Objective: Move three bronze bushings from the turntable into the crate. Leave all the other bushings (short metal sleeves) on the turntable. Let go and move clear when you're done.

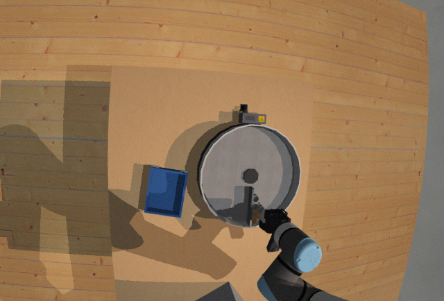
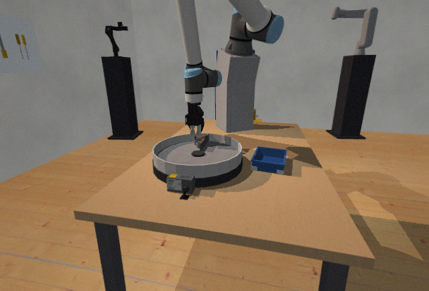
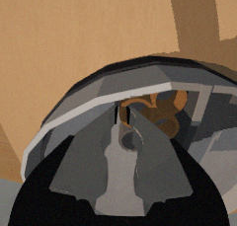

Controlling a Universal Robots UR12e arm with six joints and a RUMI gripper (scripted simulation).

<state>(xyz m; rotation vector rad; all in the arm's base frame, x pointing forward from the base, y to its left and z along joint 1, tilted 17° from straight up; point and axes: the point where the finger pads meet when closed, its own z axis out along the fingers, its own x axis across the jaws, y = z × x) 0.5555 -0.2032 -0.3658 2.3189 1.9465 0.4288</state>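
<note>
Resting on the wooden table (image 1: pixel 150 104) (image 2: pixel 277 211), the turntable (image 1: pixel 299 174) (image 2: pixel 197 169) (image 3: pixel 99 99) had a pale raised rim and a dark hub (image 1: pixel 250 175) (image 2: pixel 198 153). A grey control box (image 1: pixel 247 117) (image 2: pixel 179 182) with a yellow label was located just beside its outer wall. The blue crate (image 1: pixel 165 193) (image 2: pixel 268 167) was positioned on the table near the turntable, apart from it. Shadows crossed the tabletop and the plank floor (image 1: pixel 161 32) (image 2: pixel 69 246).

The bronze bushings (image 1: pixel 255 216) (image 3: pixel 184 100) were clustered on the turntable, between the upright divider (image 1: pixel 250 202) (image 2: pixel 205 142) (image 3: pixel 200 105) and the gripper (image 1: pixel 261 215) (image 2: pixel 196 139) (image 3: pixel 121 107). Grey bushings (image 1: pixel 255 198) (image 3: pixel 129 139) lay near them. The gripper pointed down inside the rim, its jaws clenched to a narrow gap. (Bronze showed at that gap in the wrist view; contact could not be determined.)

The room had a mottled grey wall (image 2: pixel 297 38). Two dark pedestals (image 2: pixel 120 97) (image 2: pixel 353 97) flanked the table, well apart, each carrying a smaller arm. The working arm's base was mounted on a light grey column (image 2: pixel 238 90) at the far end.
</note>
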